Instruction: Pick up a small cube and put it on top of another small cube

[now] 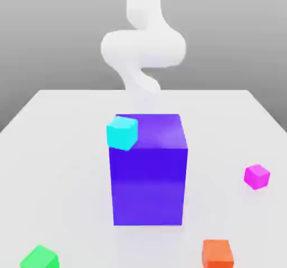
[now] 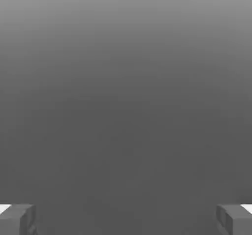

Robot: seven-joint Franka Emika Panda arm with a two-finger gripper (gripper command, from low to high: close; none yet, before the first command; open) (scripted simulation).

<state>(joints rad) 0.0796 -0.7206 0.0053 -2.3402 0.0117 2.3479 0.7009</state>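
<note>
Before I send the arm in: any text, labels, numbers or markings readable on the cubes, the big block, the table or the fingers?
None. No writing, number or sign is readable anywhere.
The magenta cube, green cube, cyan cube, orange cube and big blue-purple block all have plain faces.
The white table is unmarked.
The fingers of the open gripper carry no label.

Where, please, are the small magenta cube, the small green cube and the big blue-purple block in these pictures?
Small magenta cube (image 1: pixel 257 176): exterior view, on its front face.
Small green cube (image 1: pixel 40 258): exterior view, on its top face.
Big blue-purple block (image 1: pixel 149 185): exterior view, on its front face.
</note>
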